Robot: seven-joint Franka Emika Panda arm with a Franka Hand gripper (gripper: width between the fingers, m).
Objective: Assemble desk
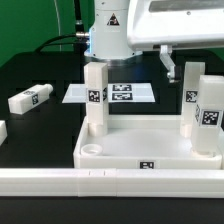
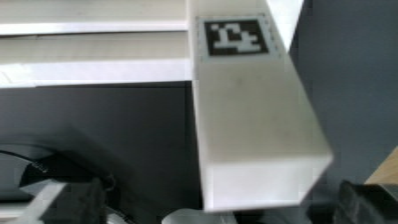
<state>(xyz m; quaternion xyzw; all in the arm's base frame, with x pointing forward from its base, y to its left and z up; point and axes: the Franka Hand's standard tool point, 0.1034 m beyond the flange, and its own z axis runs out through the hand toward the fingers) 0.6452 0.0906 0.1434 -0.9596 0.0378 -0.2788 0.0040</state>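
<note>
The white desk top (image 1: 140, 150) lies tray-like near the front, and its rim (image 2: 89, 60) also shows in the wrist view. Three white tagged legs stand upright in it: one at the exterior view's left (image 1: 95, 95), two at its right (image 1: 205, 110). My gripper (image 1: 183, 60) hangs just over one right leg's top. In the wrist view that leg (image 2: 249, 110) runs between my spread fingers (image 2: 75, 200), with dark gaps on both sides. The gripper (image 2: 222, 208) is open and holds nothing.
A loose tagged leg (image 1: 30, 98) lies on the black table at the exterior view's left, and another piece (image 1: 2, 130) shows at the left edge. The marker board (image 1: 115, 93) lies behind the tray. A long white rail bar (image 1: 100, 180) runs along the front.
</note>
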